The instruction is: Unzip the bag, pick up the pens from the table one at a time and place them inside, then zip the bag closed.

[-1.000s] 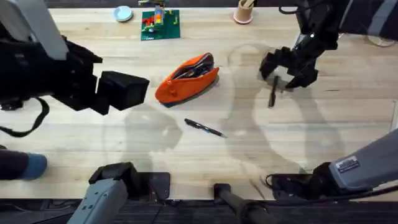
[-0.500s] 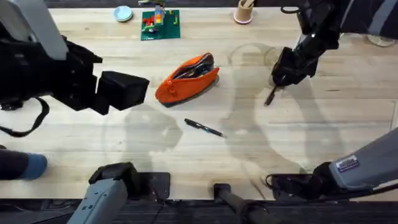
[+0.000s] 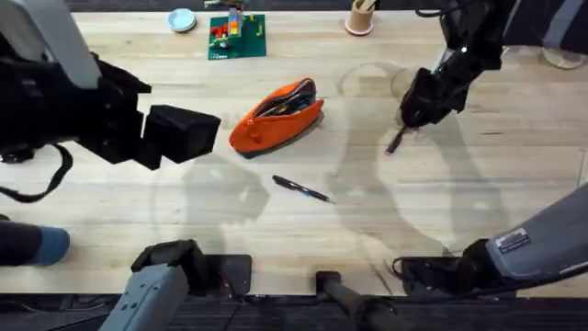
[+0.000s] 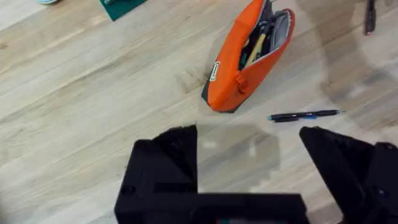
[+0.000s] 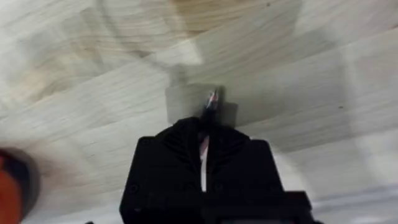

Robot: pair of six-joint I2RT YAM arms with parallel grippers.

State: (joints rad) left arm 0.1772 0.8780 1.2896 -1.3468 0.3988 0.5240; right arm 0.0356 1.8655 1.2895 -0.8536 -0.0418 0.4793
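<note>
The orange bag (image 3: 276, 115) lies unzipped in the middle of the table (image 3: 478, 202), its mouth gaping; in the left wrist view the bag (image 4: 239, 62) shows some items inside. One dark pen (image 3: 301, 188) lies flat just in front of it, also seen as the pen (image 4: 305, 115). My right gripper (image 3: 411, 118) is shut on the other pen (image 3: 396, 142), which hangs slanted from the fingers to the right of the bag; its tip (image 5: 212, 99) pokes out past my right gripper (image 5: 204, 134). My left gripper (image 4: 249, 155) hovers open and high, left of the bag.
At the table's far edge sit a green brick plate (image 3: 237, 37), a small round dish (image 3: 182, 19) and a pink cup (image 3: 360, 18). Bare wood lies between the bag and the right gripper.
The right gripper, open over the pen a second ago, has shut on it. The pen's free end has swung slightly left. The left arm has not moved.
</note>
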